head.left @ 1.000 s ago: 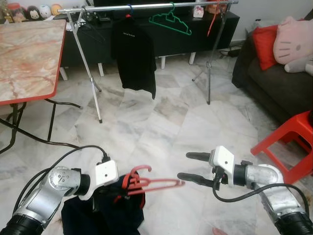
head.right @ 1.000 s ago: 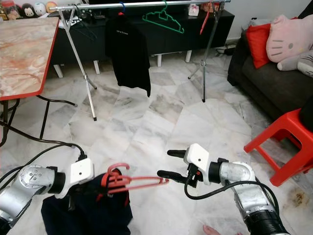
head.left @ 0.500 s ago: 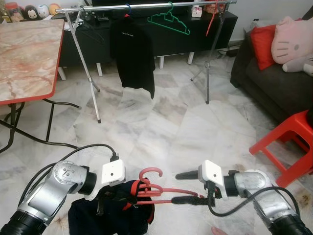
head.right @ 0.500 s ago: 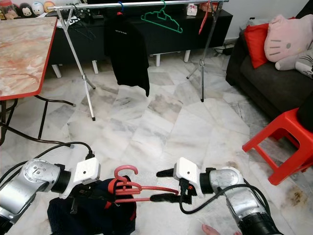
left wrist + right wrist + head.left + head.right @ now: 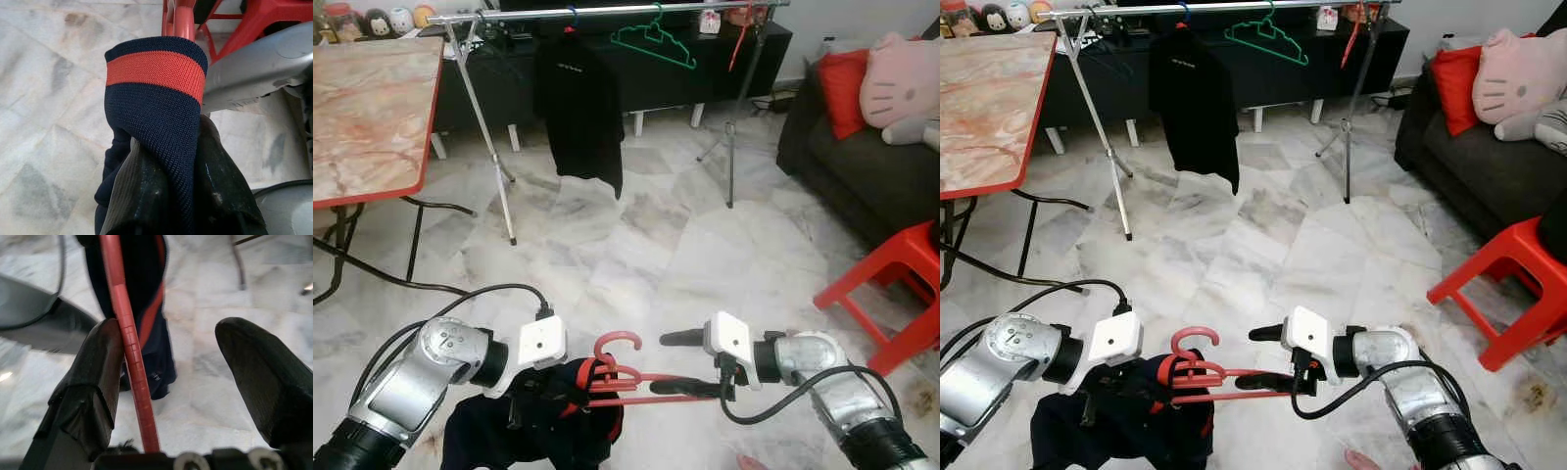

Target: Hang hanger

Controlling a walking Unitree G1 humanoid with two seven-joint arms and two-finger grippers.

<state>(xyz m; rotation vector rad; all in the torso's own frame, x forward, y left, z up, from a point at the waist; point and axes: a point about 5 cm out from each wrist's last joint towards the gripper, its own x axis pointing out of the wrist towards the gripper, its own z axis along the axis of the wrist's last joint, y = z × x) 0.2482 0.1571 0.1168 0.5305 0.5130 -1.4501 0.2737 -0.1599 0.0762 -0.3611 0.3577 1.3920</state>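
Observation:
A red hanger with a navy, red-striped garment on it hangs low in front of me. My left gripper is shut on the garment's ribbed, red-banded edge, which drapes over its fingers. From the other side my right gripper stands open around the hanger's long bar. That bar rests against one finger, and the other finger stays well apart. Further back stands a clothes rail.
On the rail hang a black shirt and a green hanger. A marble-topped table stands at the left. At the right are a red stool and a dark sofa. Marble floor lies between me and the rail.
Over the second, the left gripper brought the hanger and garment rightward and higher. The right gripper slid left, so the hanger's bar now lies between its open fingers.

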